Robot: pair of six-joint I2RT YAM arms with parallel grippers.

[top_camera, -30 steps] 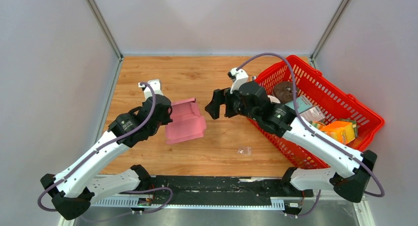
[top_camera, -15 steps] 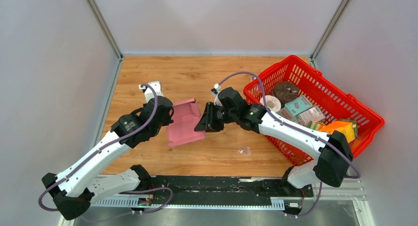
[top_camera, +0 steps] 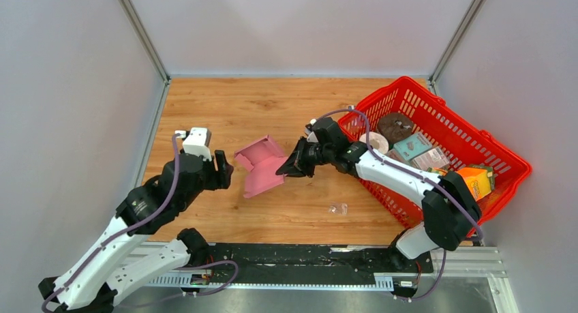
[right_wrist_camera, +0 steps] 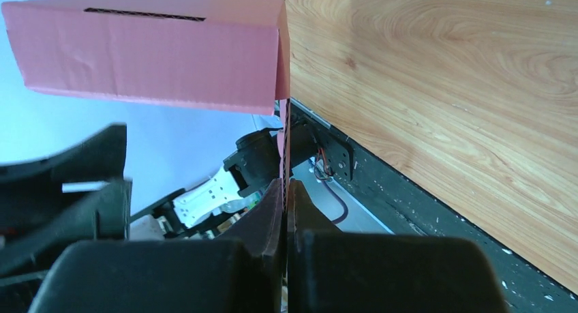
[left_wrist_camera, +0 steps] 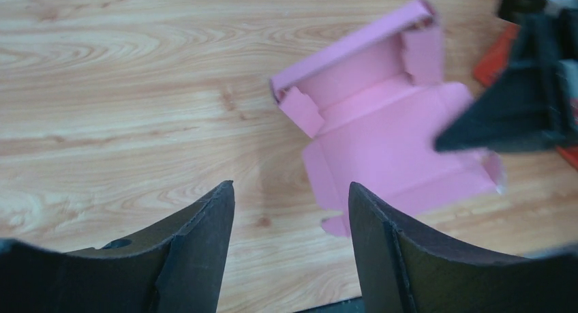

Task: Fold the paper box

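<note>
Seen from above, a pink paper box [top_camera: 261, 164] sits partly folded near the middle of a wooden table [top_camera: 218, 108], between two robot arms. The right gripper [top_camera: 286, 168] is closed on the box's right edge. Its wrist camera shows both fingers pinched flat on a thin pink panel, with a folded wall standing above them. The left gripper [top_camera: 223, 170] hovers just left of the box, jaws wide apart, holding nothing and not touching it. One end of the box has a raised wall with small corner tabs turned in, and the rest spreads as a creased sheet. A red basket [top_camera: 409, 81] of goods stands at the right, apart from the box. The card looks thin and light, likely to bend, spring back at its creases and slide on the wood. Gripping a panel's edge close to a crease seems best, with the other gripper steadying the base
</note>
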